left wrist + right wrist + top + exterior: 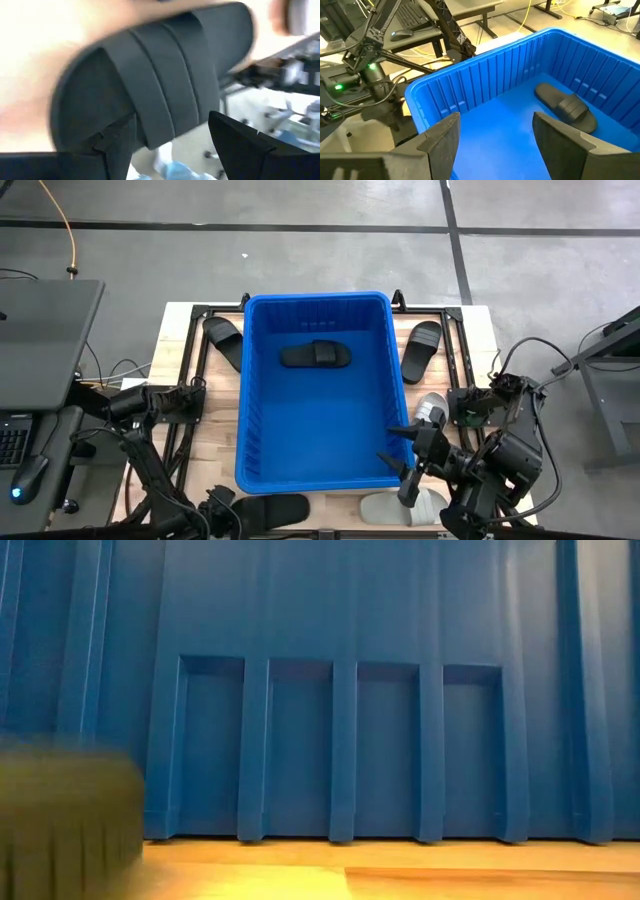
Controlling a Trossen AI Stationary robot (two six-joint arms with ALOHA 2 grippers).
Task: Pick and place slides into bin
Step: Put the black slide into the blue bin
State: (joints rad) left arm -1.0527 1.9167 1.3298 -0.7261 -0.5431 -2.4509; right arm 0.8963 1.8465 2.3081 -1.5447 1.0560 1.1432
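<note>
The blue bin [318, 450] stands mid-table with one black slide [315, 355] lying flat on its floor, also seen in the right wrist view [566, 106]. At the near edge lies another black slide [272, 508]. My left gripper [222, 512] hangs open close over it. In the left wrist view its fingers [172, 119] stand on either side of that slide's wide strap [165, 75]. My right gripper [405, 470] waits open above the bin's near right corner [495, 120], with nothing between its fingers. My left gripper comes at the black slide from above at a slant, one finger [112, 142] in front of the sole beside the strap, the other [240, 142] off the strap's far side. I cannot tell whether either finger touches the slide, which lies on the table.
Black slides lie on the table at the bin's far left [222, 338] and far right [422, 348]. Two light grey slides lie at its right [432, 406] and near right [395, 506]. The bin's ribbed wall [340, 690] fills the low view.
</note>
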